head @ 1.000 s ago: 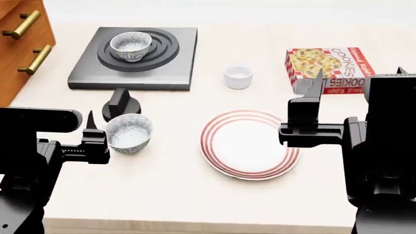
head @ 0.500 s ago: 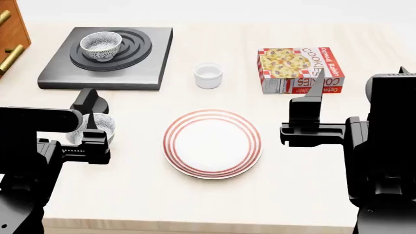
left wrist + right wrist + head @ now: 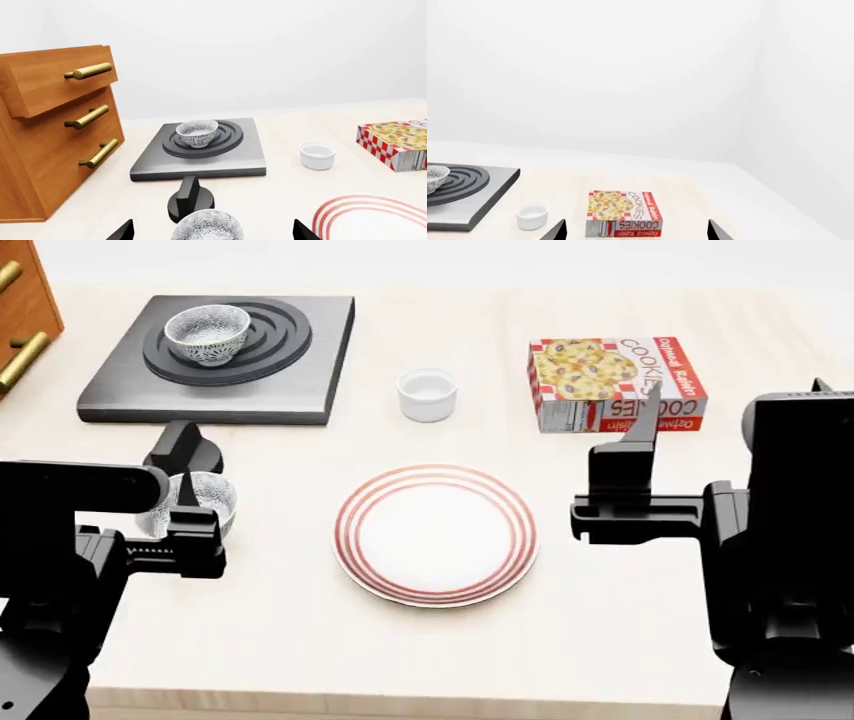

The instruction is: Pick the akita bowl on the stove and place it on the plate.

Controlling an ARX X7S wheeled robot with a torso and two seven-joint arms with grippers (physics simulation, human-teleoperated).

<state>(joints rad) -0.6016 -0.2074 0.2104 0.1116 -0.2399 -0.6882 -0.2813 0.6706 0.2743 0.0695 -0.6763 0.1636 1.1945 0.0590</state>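
Two speckled bowls are showing on the pale wooden bench (image 3: 400, 660). Taking the plate (image 3: 437, 534) as landmark: the akita bowl (image 3: 208, 333) is sitting upright on the ring burner of the stove (image 3: 214, 380), well beyond the plate and off toward the robot's left side. Its look-alike, the second speckled bowl (image 3: 200, 495), is standing on the bench level with the plate on that same left side, just in front of the black knob (image 3: 183, 449), which is lying off the stove slab. A plain white cup (image 3: 427, 394) is resting beyond the plate, between the stove and the cookie box (image 3: 617, 380), which is lying beyond the plate toward the right. A wooden drawer unit with brass handles (image 3: 47, 125) is standing beside the stove, on the side away from the plate.

The left pincer (image 3: 180, 510) is hovering over the second speckled bowl, level with the plate; its fingertips (image 3: 123, 231) are spread wide apart in the left wrist view, with nothing between them but the bowl below. The right pincer (image 3: 641, 425) is hanging to the plate's right, well apart from it, with tips likewise spread wide in the right wrist view and gripping nothing. The plate is carrying nothing.
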